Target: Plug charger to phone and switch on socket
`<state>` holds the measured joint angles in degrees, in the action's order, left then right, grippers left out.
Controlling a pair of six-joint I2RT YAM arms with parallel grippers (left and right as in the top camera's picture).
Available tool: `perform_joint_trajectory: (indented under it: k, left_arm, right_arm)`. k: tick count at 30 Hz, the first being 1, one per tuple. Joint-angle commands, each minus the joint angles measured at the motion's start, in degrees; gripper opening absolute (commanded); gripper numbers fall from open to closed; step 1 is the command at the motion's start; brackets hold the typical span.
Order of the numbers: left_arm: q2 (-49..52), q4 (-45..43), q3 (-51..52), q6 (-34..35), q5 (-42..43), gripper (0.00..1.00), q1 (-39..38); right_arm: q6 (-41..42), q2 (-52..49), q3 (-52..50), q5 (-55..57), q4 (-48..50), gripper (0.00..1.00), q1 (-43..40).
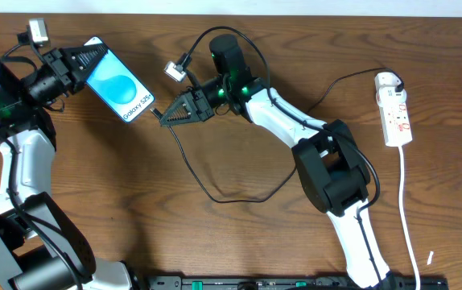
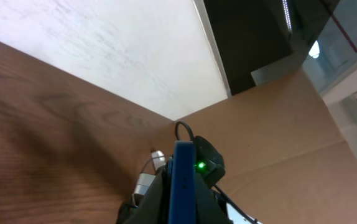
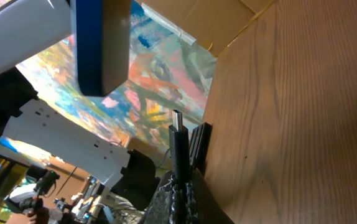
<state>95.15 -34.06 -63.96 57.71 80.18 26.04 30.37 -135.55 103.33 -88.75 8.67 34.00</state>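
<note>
Black charger cable [image 1: 189, 167]: thin, limp, light; right gripper [image 1: 165, 118] pinches it just behind stiff plug tip [image 3: 177, 121], near text end of phone [image 1: 118, 84]. Phone rigid, prob. slick glass; left gripper [image 1: 92, 58] clamps its opposite end.

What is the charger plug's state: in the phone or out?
Out. In the right wrist view, a gap separates the charger plug from the phone.

A bright blue screen with a darker blue circle and dark lettering is shown on the phone [image 1: 118, 87]. The charger [image 1: 239, 200] is coloured black, the socket [image 1: 397, 117] white with red marks, and the tabletop [image 1: 134, 209] brown with wood grain.
</note>
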Motion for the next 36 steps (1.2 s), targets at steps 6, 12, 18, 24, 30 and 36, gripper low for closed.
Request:
perform_joint_trajectory:
  k: [6,12,18,24,30,36]
  left_arm:
    - [0.0,-0.7,-0.1,1.7,3.0,0.08,0.2]
    - [0.0,-0.7,-0.1,1.1,3.0,0.08,0.2]
    - [0.0,-0.7,-0.1,-1.1,3.4,0.07,0.6]
    - [0.0,-0.7,-0.1,-3.2,3.4,0.07,1.3]
    - [0.0,-0.7,-0.1,-5.2,3.4,0.08,1.9]
    - [0.0,-0.7,-0.1,-5.2,3.3,0.07,1.9]
  right_arm:
    - [-1.3,-0.1,-0.5,-0.8,-0.9,0.01,1.4]
    - [-1.3,-0.1,-0.5,-0.8,-1.2,0.01,2.4]
    - [-1.3,-0.1,-0.5,-0.8,-1.2,0.01,2.7]
    - [-1.3,0.7,-0.5,-0.8,-0.3,0.01,2.7]
    - [-1.3,1.1,-0.5,-0.8,1.0,0.01,2.7]
    - [-1.7,1.1,-0.5,-0.8,0.9,0.01,2.8]
